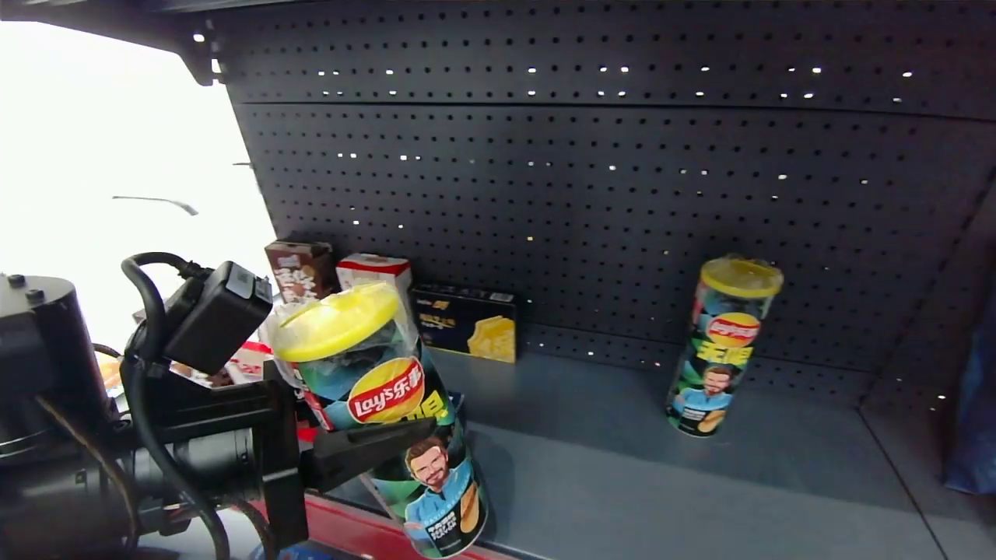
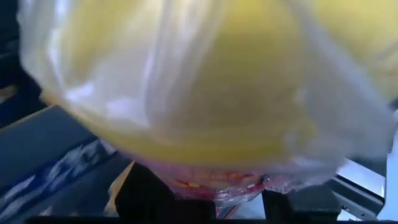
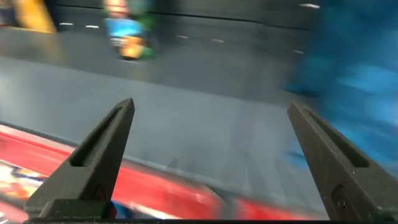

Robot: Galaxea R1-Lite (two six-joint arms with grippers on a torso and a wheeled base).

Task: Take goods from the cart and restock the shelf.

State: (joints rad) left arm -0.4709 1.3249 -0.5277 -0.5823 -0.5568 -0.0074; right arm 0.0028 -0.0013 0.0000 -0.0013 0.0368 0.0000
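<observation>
A tall chips can (image 1: 389,389) with a yellow lid and a clear plastic wrap is tilted over the shelf's front left edge, and my left gripper (image 1: 385,439) is shut on its middle. The can's lower end is at or just above the grey shelf board (image 1: 622,467). In the left wrist view its yellow lid (image 2: 205,93) is very close, with dark fingers (image 2: 146,196) below it. A second, matching can (image 1: 724,346) stands upright at the back right of the shelf. My right gripper (image 3: 211,124) is open above the shelf's front edge, holding nothing.
At the back left stand a brown carton (image 1: 299,268), a white and red box (image 1: 373,272) and a dark box with yellow print (image 1: 467,319). A black pegboard (image 1: 622,194) backs the shelf. A red strip (image 3: 62,168) lines its front. Something blue (image 1: 973,404) is at the right.
</observation>
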